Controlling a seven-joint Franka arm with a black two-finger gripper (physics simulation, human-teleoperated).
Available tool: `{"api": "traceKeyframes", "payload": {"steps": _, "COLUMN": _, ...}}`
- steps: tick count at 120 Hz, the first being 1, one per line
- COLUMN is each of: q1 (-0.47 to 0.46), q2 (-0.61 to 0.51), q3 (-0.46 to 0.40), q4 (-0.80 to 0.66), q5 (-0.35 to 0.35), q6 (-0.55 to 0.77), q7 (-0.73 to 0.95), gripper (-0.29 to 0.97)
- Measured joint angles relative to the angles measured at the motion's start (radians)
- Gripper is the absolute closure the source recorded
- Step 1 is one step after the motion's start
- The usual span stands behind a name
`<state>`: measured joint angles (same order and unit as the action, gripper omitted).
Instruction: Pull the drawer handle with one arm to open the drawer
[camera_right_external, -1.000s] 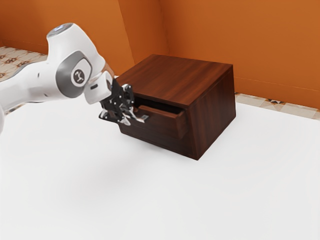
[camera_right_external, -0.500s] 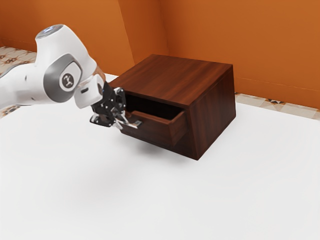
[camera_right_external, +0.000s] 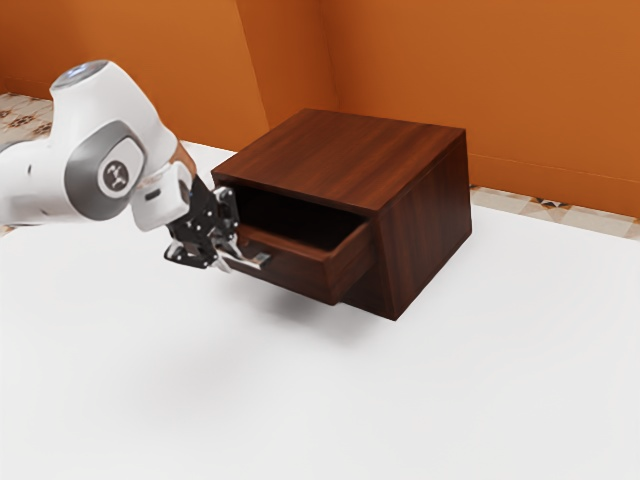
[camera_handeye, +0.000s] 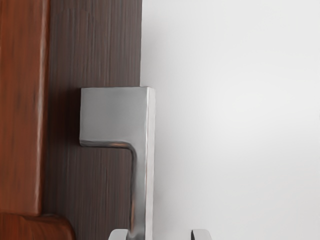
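Note:
A dark wooden cabinet (camera_right_external: 350, 150) stands on the white table, and its drawer (camera_right_external: 300, 262) is pulled partly out toward the exterior view's left. My black gripper (camera_right_external: 232, 258) is at the silver handle (camera_right_external: 251, 262) on the drawer front. In the wrist view the handle (camera_handeye: 142, 165) runs off the dark drawer front (camera_handeye: 95, 50) and passes between my fingertips (camera_handeye: 119, 234). The bar lies against the finger on the drawer side, with a gap to the other finger. The gripper (camera_handeye: 160, 234) is open around the handle.
White tabletop (camera_right_external: 300, 400) spreads in front of the cabinet and to both sides. Orange walls (camera_right_external: 480, 70) rise behind it, with a strip of patterned floor at their base.
My hand has moved toward the exterior view's left, staying at the handle. The drawer has slid further out of the cabinet with it.

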<state>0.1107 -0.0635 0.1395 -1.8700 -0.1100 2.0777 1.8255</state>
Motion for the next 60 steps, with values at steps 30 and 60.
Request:
{"api": "traceKeyframes", "payload": {"steps": 30, "q1": -0.009, "q2": -0.051, "q3": 0.0, "q4": -0.051, "q5": 0.011, "q6": 0.013, "q7": -0.005, "gripper": 0.62}}
{"api": "traceKeyframes", "payload": {"steps": 60, "q1": -0.01, "q2": -0.091, "q3": 0.0, "q4": -0.099, "q5": 0.021, "q6": 0.023, "q7": -0.008, "gripper": 0.61}}
